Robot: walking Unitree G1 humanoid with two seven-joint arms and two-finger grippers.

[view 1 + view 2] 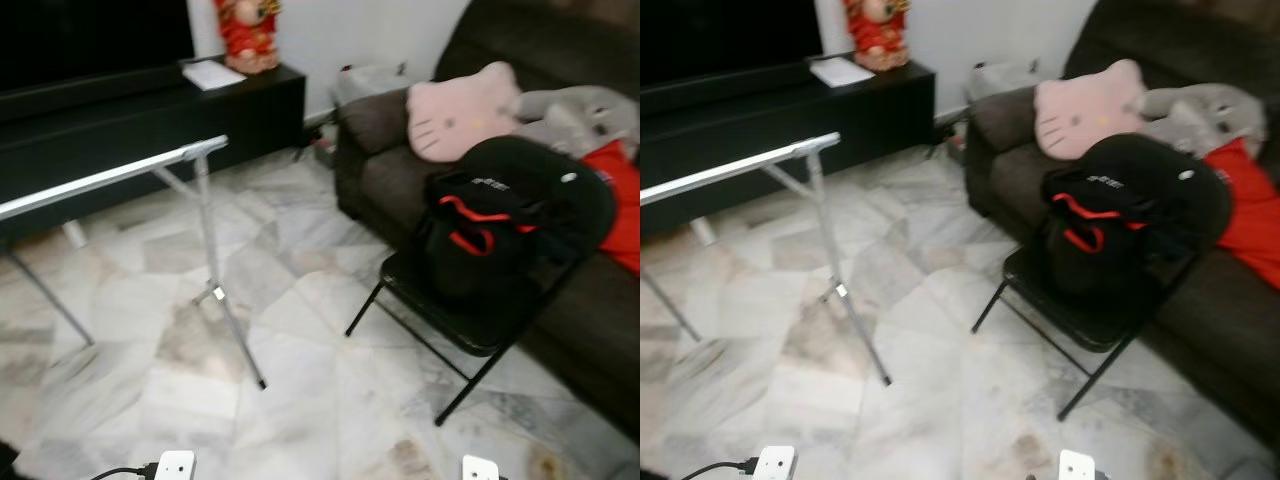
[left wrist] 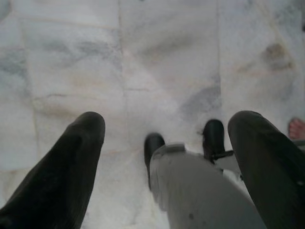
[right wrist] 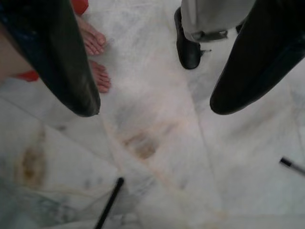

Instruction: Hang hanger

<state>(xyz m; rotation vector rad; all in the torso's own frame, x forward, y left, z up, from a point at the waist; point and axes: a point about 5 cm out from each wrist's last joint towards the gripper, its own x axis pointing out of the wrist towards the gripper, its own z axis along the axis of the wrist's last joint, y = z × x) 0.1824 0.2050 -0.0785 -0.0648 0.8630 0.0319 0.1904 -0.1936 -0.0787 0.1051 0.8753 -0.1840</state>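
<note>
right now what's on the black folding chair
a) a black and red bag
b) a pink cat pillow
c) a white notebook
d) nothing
a: a black bag with red trim sits on the chair; the pink pillow lies on the sofa behind.

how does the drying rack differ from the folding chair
The rack is pale silver metal; the chair is black. The rack's top bar is bare, while the chair carries a black and red bag. The rack stands on the robot's left by the dark tv cabinet; the chair sits on its right against the sofa. Both stand on thin angled legs on the marble floor.
</note>
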